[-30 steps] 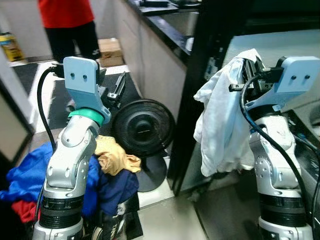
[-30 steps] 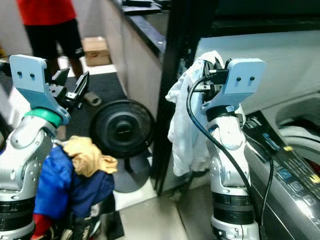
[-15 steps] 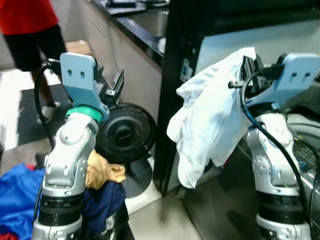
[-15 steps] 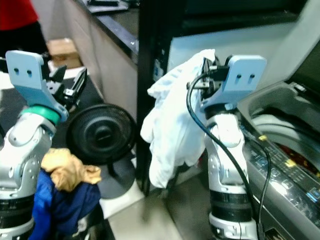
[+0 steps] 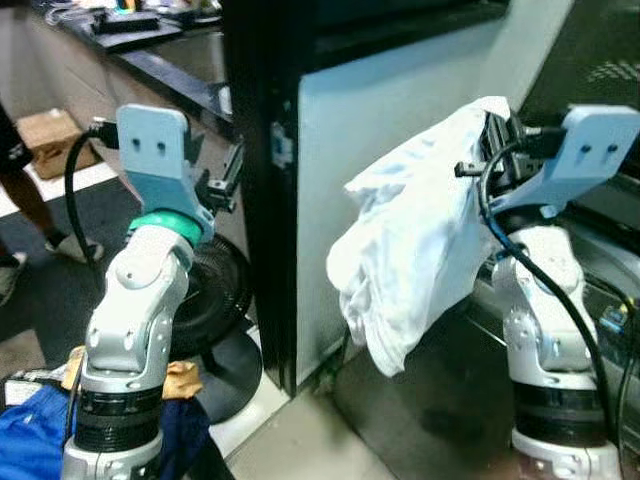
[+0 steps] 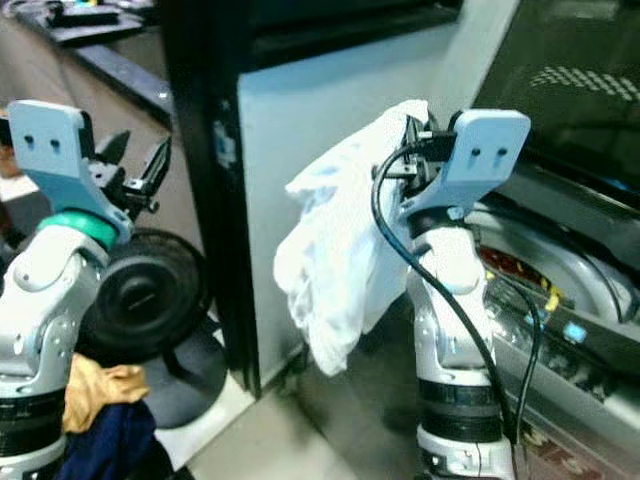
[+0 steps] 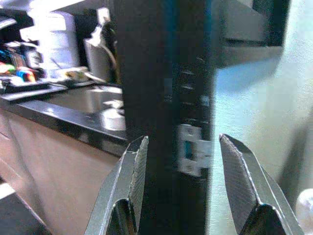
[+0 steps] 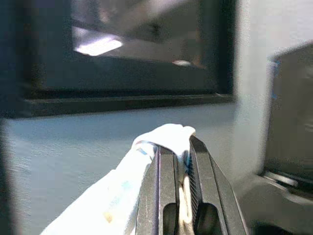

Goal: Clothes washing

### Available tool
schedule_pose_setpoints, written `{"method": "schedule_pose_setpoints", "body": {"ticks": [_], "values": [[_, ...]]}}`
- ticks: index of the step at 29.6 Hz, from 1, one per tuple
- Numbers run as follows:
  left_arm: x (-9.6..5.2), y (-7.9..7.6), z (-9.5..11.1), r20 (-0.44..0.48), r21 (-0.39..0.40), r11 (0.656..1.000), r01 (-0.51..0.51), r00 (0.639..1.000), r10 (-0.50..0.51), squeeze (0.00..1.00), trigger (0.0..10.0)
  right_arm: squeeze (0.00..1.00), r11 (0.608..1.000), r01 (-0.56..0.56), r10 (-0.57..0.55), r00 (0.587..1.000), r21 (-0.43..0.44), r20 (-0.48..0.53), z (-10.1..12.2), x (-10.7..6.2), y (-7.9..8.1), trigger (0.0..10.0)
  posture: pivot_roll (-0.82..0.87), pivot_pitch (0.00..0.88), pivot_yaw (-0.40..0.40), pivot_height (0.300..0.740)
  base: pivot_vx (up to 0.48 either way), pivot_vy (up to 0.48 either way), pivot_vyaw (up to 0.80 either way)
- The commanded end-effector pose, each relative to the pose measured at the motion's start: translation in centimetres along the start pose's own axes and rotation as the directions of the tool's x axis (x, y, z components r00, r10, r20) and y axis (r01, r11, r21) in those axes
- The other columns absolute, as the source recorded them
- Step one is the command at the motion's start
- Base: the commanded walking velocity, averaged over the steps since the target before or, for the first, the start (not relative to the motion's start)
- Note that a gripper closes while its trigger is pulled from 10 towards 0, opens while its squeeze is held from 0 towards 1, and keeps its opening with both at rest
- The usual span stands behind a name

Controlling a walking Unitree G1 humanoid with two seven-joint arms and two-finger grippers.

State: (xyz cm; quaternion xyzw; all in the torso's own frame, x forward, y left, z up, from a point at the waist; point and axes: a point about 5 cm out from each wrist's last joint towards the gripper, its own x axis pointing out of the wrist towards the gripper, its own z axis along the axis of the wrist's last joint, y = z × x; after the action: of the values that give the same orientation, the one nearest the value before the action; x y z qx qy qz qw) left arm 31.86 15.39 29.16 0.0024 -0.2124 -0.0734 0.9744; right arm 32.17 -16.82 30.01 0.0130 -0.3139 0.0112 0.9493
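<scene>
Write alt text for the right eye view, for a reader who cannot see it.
The right pincer, raised at chest height, is shut on a white garment that hangs crumpled in front of a pale wall panel. The open top-loading washing machine lies to its right. The left pincer is open and empty, raised above a black floor fan.

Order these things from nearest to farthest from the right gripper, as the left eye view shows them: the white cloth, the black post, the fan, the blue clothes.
1. White cloth: clamped in the right gripper, hanging to its left.
2. Black post: upright, left of the cloth.
3. Fan: on the floor, left of the post.
4. Blue clothes: on the floor, at the far left.
</scene>
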Motion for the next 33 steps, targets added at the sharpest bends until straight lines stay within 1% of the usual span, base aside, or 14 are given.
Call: {"method": "schedule_pose_setpoints", "body": {"ticks": [1,22,24,26,33], "values": [[-0.08,-0.36,0.11,0.001,0.001,1.0,0.018,1.0,-0.018,0.0,10.0,0.0,1.0,0.013,-0.014,0.999,0.004,0.04,0.89,0.19,-0.3,10.0,0.05,0.0,0.045,0.74,0.0,0.0,-0.8],[0.03,-0.27,0.12,0.0,-0.002,1.0,0.012,1.0,-0.012,0.0,10.0,0.0,1.0,0.016,-0.017,0.999,0.012,0.042,0.91,0.27,-0.33,10.0,0.05,0.0,0.046,0.74,0.0,0.0,-0.8],[0.04,-0.29,0.16,0.003,-0.003,1.0,0.013,1.0,-0.013,0.0,10.0,0.0,1.0,0.02,-0.021,0.999,0.018,0.042,0.95,0.29,-0.39,10.0,0.05,0.0,0.046,0.74,0.0,0.0,-0.8],[0.04,-0.29,0.3,0.011,-0.008,1.0,0.01,1.0,-0.01,0.0,10.0,0.0,0.998,0.042,-0.044,0.998,0.057,0.039,1.01,0.37,-0.67,10.0,0.05,0.0,0.046,0.74,0.0,0.0,-0.8],[0.06,-0.12,0.45,0.021,0.007,1.0,-0.001,1.0,0.001,0.0,10.0,0.0,0.993,0.066,-0.07,0.997,0.094,0.035,1.03,0.45,-0.92,10.0,0.06,0.0,0.047,0.74,0.0,0.0,-0.8]]}}
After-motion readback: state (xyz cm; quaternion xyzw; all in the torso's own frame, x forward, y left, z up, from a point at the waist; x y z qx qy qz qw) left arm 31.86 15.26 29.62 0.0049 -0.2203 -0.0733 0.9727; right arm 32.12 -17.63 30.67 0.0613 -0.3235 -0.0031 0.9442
